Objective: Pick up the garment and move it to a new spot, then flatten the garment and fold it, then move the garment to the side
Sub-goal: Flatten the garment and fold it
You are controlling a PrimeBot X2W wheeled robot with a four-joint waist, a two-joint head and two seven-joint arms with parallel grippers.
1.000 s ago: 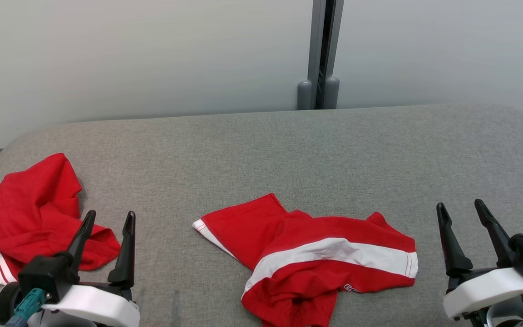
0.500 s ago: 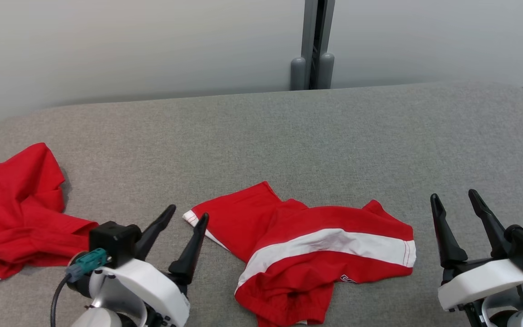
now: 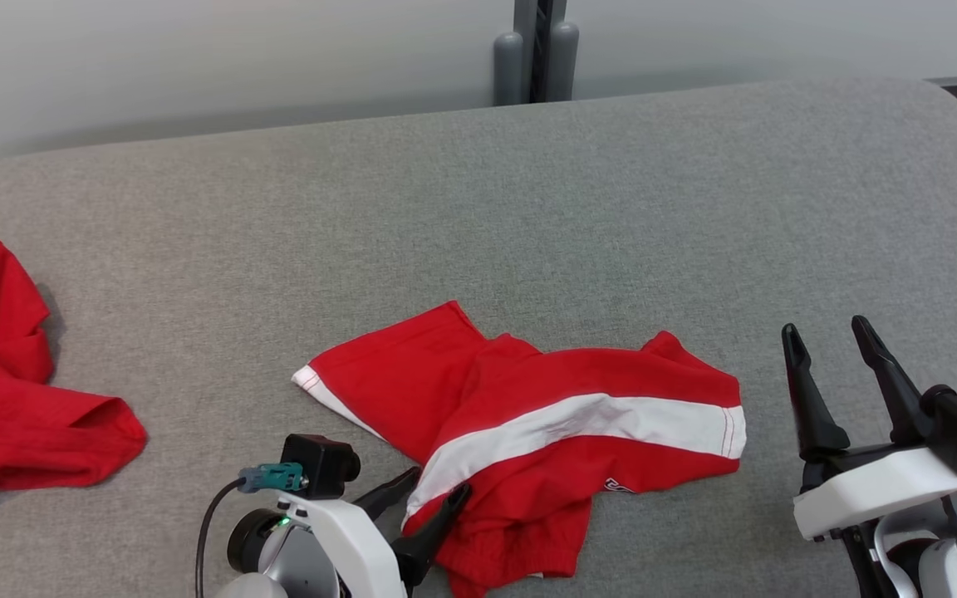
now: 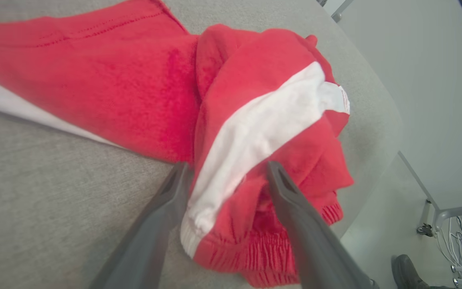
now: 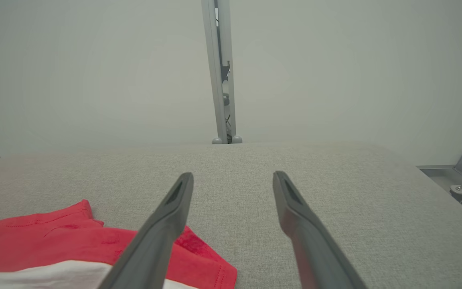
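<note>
Lying crumpled near the front edge of the grey fabric-covered tabletop [image 3: 528, 191], the red knit shorts with a white side stripe [image 3: 528, 390] look soft, light and limp. I judge they will sag and trail when lifted, and loose layers may slip apart. The gathered elastic waistband [image 4: 255, 257] is the thickest part and seems the surest place to take hold. My left pincer [image 3: 441, 482] stands released, grasping nothing yet. Its two fingers straddle the bunched end where the white stripe meets that waistband, so a pinch here should catch several layers at once. My right pincer [image 3: 825, 325] is also released and empty, well apart to the right of the shorts. A second red crumpled garment [image 3: 13, 399] lies far to the left.
</note>
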